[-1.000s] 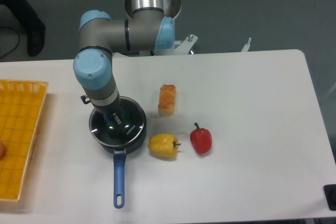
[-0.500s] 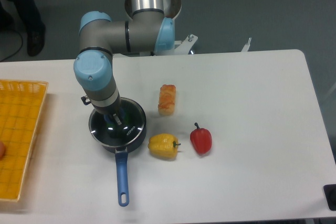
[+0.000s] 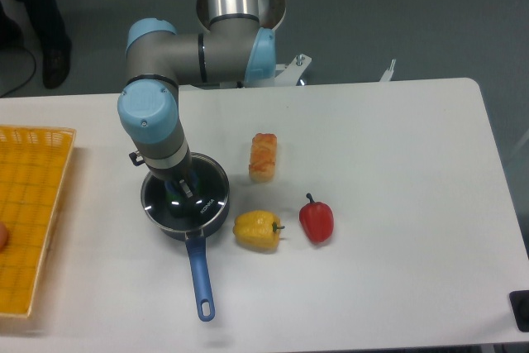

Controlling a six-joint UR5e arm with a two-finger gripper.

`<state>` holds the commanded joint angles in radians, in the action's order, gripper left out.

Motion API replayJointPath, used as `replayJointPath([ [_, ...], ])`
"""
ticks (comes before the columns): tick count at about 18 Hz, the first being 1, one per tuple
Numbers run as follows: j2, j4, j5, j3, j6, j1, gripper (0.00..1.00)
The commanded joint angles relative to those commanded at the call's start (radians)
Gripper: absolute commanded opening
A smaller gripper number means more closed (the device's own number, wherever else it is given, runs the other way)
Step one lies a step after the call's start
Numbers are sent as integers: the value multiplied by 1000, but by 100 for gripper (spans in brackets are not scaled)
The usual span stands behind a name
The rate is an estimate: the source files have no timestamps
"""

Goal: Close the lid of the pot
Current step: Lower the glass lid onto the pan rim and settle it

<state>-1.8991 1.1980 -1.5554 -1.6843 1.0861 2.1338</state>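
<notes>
The dark grey pot (image 3: 218, 212) stands left of the table's middle, and its long blue handle (image 3: 199, 275) points toward the front edge, slanting a little right. The clear glass lid (image 3: 159, 204) lies on the pot's rim, showing as a shiny disc. My gripper (image 3: 180, 194) reaches straight down onto the lid's centre and appears shut on the blue knob, which its dark fingers and the wrist mostly hide.
A yellow pepper (image 3: 258, 231) lies close to the right of the pot, with a red pepper (image 3: 316, 221) beyond it. An orange-white food block (image 3: 264, 156) lies behind them. A yellow basket (image 3: 33, 204) fills the left edge of the table.
The pot has turned under the gripper: the tip of its handle swung from pointing straight at the front edge to slightly right. The gripper stays on the lid's centre.
</notes>
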Motion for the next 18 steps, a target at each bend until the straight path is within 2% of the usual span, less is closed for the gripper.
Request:
replayJointPath([
  [18, 2, 5, -17, -9, -2, -5, 55],
])
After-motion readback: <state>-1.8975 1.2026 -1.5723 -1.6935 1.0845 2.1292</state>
